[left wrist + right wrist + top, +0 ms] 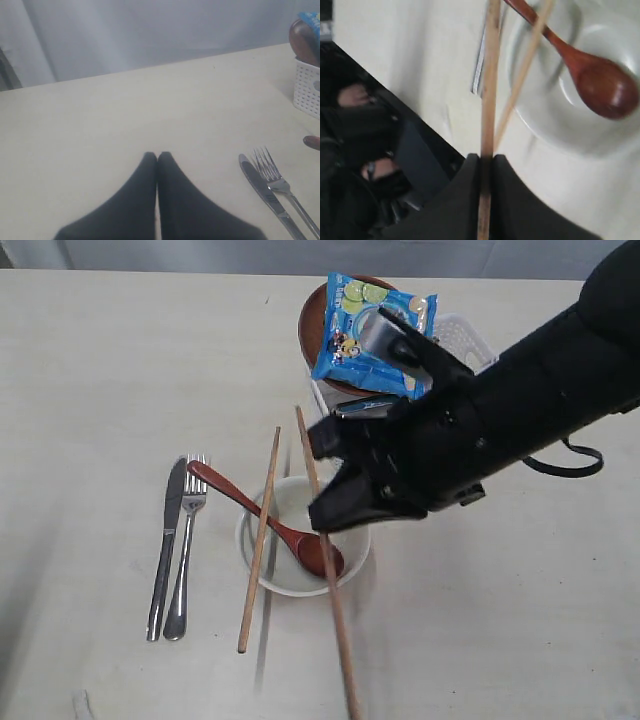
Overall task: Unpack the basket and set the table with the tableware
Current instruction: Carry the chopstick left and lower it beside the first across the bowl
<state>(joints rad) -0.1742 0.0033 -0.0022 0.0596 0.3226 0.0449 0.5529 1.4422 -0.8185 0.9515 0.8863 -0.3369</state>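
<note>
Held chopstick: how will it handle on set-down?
Likely stiff: the chopstick looks like straight, thin wood. Pinched by the right gripper at one spot, it may pivot. The slim shaft could roll if laid on the bowl rim.

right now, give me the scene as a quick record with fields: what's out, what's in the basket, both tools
on table: knife and fork side by side; bowl
in bowl: spoon, head inside, handle out over the rim
across bowl: loose chopstick
in basket: plate, chip bag on it
right tool: shut on held chopstick
left tool: shut, holding nothing
</note>
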